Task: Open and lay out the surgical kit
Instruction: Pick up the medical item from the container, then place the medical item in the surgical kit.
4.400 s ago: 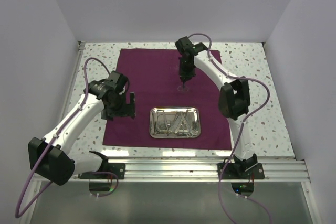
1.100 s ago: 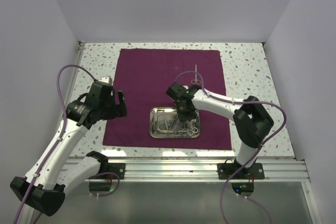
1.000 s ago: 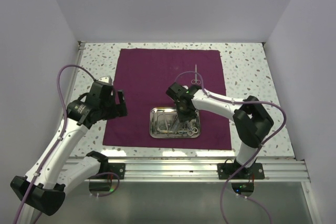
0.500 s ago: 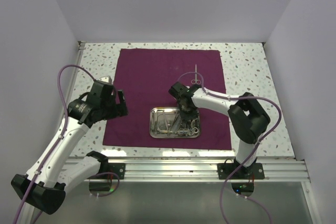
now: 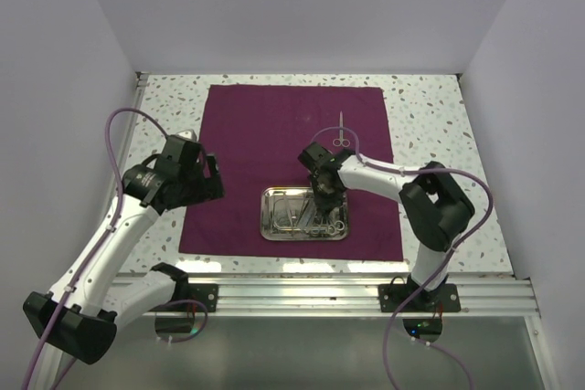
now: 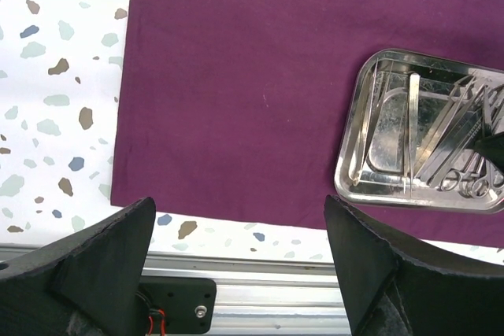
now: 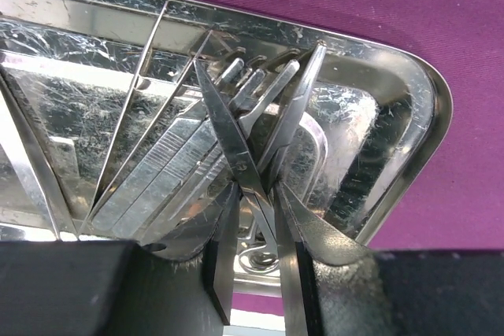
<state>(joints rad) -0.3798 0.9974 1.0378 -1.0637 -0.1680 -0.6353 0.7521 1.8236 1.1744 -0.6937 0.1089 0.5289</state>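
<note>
The dark purple cloth [image 5: 274, 134] lies spread flat on the table. The steel tray [image 5: 267, 216] sits on its near middle and holds several silver instruments. One ring-handled forceps [image 5: 341, 134] lies alone on the far right of the cloth. My right gripper [image 5: 324, 203] is down inside the tray. In the right wrist view [image 7: 256, 202] its fingers pinch a crossed ring-handled instrument [image 7: 228, 131] just below its pivot. My left gripper [image 5: 208, 184] hovers open and empty over the cloth's left edge. In the left wrist view [image 6: 239, 210] the tray [image 6: 346, 179] shows to its right.
The speckled white table [image 5: 430, 107] surrounds the cloth. An aluminium rail [image 5: 302, 291] runs along the near edge and shows in the left wrist view [image 6: 260, 273]. White walls close in the left, right and far sides. Purple cables loop off both arms.
Since 4.4 s ago my right gripper has left the far cloth, where a forceps now lies, and come down into the tray. In the last second both arms shifted only slightly.
</note>
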